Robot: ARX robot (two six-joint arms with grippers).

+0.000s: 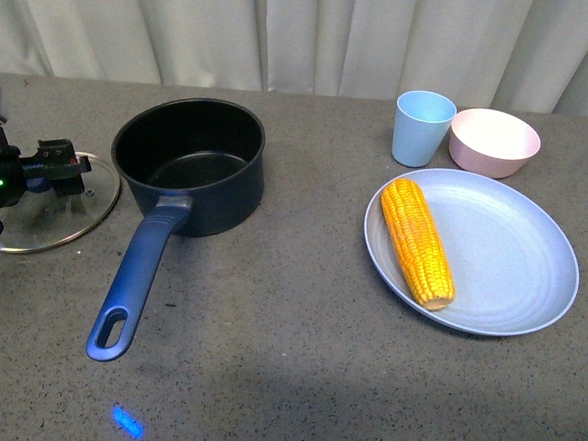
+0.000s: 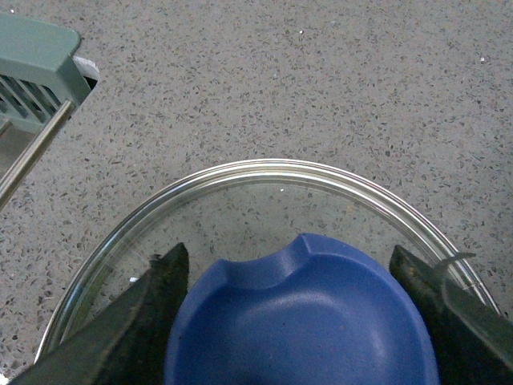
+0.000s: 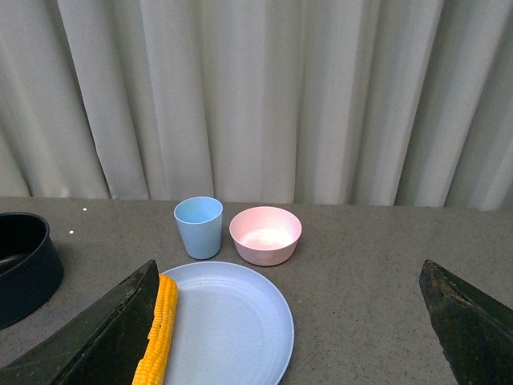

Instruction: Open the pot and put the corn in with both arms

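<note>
One pot [image 1: 188, 161] stands uncovered on the bench [image 1: 303, 367], left of centre in the front view. Its black inside is bare. The long blue handle points toward the camera and slightly left.

One cob of corn [image 1: 418, 241] lies well apart from the pot, to its right. It rests on the left part of a pale blue plate [image 1: 514, 276], lengthwise front to back, with its near end by the plate's front rim. Nothing grips the cob.

Just left of the pot, the glass lid [image 1: 64, 225] lies flat on the bench. Your left tool [image 1: 53, 170] sits over the lid's blue knob [image 2: 304, 321]. In the left wrist view its dark fingers [image 2: 152, 321] stand close against either side of the knob. You cannot tell whether they press it or are slack.

Your right tool [image 3: 287, 273] is spread wide and has nothing between its fingers. Its camera looks over the plate and the cob.

Behind the plate stand a light blue cup [image 1: 423, 127] and a pink bowl [image 1: 494, 141], side by side and close together. A pale curtain [image 1: 303, 41] hangs behind the bench.
</note>
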